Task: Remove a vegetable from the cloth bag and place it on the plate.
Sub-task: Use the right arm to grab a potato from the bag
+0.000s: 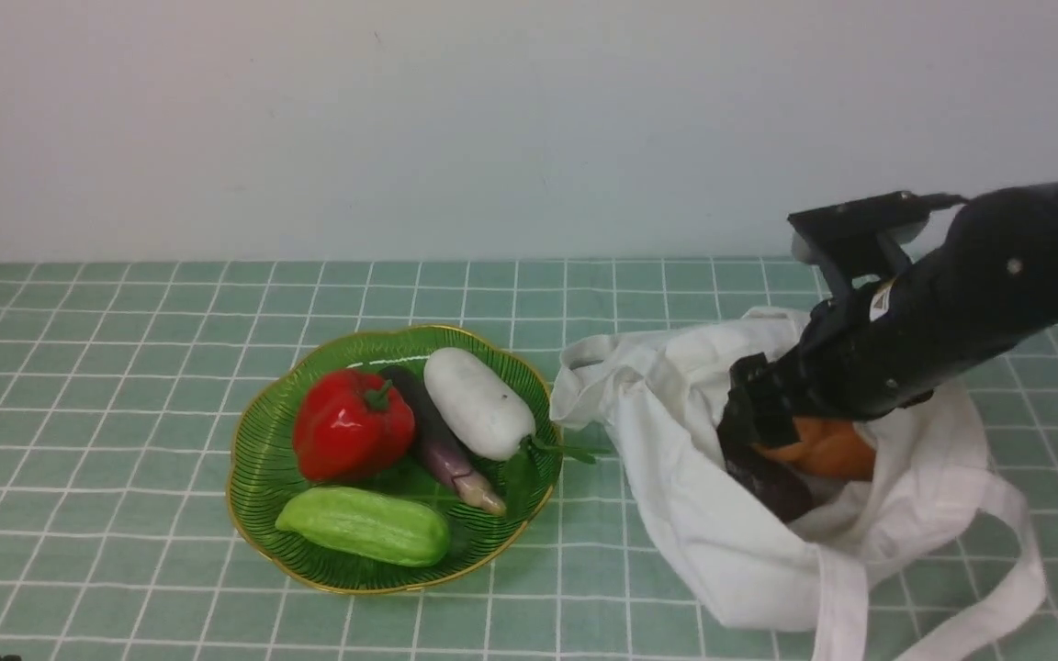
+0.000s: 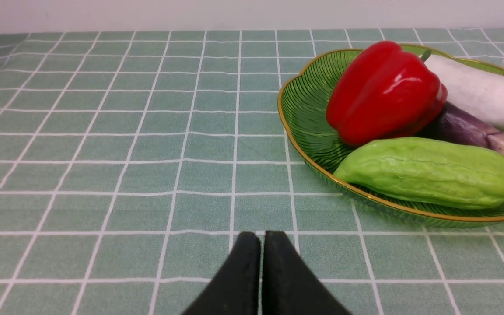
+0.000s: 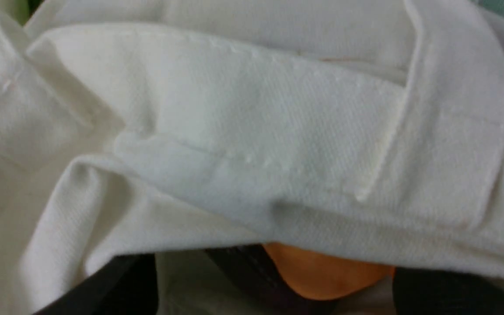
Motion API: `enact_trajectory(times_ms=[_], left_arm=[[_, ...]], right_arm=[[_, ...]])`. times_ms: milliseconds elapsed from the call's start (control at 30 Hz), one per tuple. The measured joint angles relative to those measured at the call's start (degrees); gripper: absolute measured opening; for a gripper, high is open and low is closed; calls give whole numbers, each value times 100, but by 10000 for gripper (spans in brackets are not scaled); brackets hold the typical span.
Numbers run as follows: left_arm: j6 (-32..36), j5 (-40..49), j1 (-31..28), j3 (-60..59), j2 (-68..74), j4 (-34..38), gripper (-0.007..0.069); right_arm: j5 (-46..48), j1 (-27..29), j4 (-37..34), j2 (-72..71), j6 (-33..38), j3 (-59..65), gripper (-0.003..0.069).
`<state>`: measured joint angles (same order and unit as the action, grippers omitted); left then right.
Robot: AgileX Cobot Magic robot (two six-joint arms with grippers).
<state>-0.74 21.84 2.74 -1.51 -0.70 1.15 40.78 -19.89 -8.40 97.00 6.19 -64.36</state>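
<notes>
A: Left gripper (image 2: 260, 262), seen only in its wrist view: black jaws pressed together over the checked tablecloth (image 2: 147, 153). The ribbed green plate (image 2: 304, 113), with a wavy gold rim, lies ahead and to one side of them.

B: Right gripper (image 1: 754, 441) is sunk in the wrinkled white cloth bag (image 1: 676, 477); whether its jaws are spread, I cannot tell. A matte orange-tan lump, probably the vegetable (image 3: 322, 275), sits just beyond the jaws under a twill fold.

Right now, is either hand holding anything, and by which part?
The left hand is shut, empty. The right hand is inside the cloth bag by the tan vegetable; fabric hides any grip.
</notes>
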Motion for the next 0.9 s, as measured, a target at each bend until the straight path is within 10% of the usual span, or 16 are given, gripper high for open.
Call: enact_trajectory(times_ms=[567, 900], left_arm=[[0, 0, 0, 0, 0, 0, -8], [0, 0, 0, 0, 0, 0, -8]], right_arm=[[-449, -14, 778, 704, -908, -37, 650], [-154, -25, 840, 709, -1043, -66, 426]])
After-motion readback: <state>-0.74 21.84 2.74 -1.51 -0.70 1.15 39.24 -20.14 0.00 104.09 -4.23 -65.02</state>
